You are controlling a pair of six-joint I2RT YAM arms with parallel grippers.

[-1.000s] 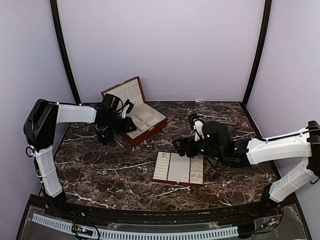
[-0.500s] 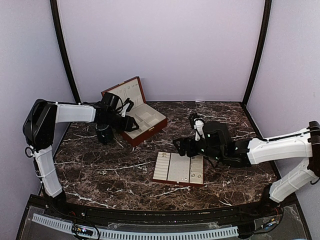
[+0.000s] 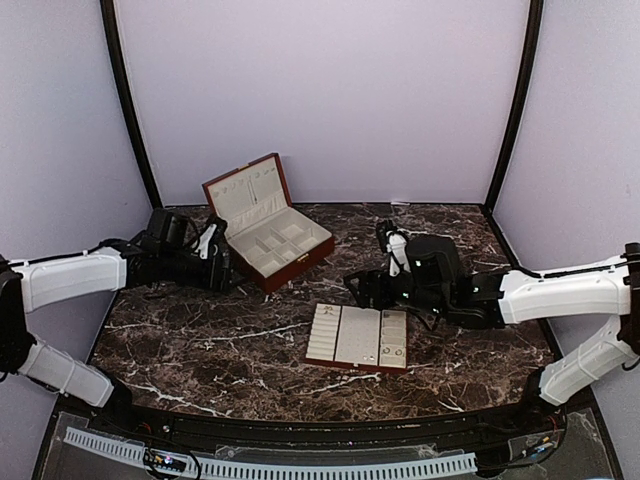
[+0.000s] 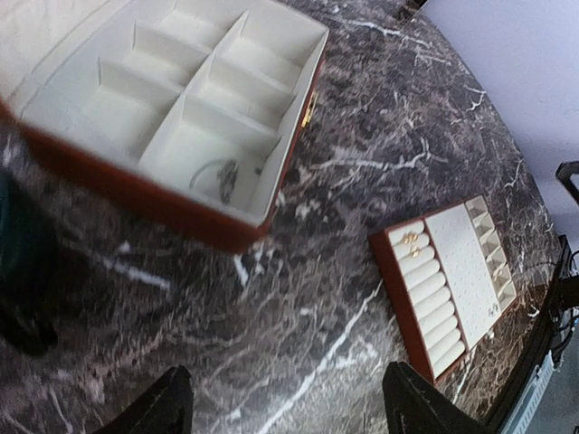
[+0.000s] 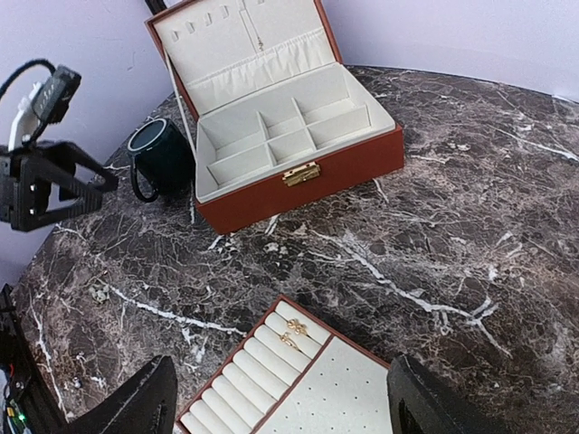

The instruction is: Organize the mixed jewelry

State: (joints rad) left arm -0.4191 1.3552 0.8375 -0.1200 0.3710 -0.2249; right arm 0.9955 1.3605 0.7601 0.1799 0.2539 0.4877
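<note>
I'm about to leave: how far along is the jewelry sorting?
Done: two gold rings sit on the flat cream-lined tray's ring rolls; a pale metallic piece lies in the red-brown wooden box. In hand: nothing, the left gripper and right gripper are open. Left: unclear; the dark green cup's inside is hidden.

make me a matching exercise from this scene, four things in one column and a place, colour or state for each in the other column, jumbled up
Things
1. cup
2. wooden box
3. tray
4. two rings

Descriptions
a. sitting in the tray's padded rolls
b. dark green, standing beside the box
c. lid up, cream compartments showing
d. lying flat, in front of the box

Pairs: 1-b, 2-c, 3-d, 4-a
</note>
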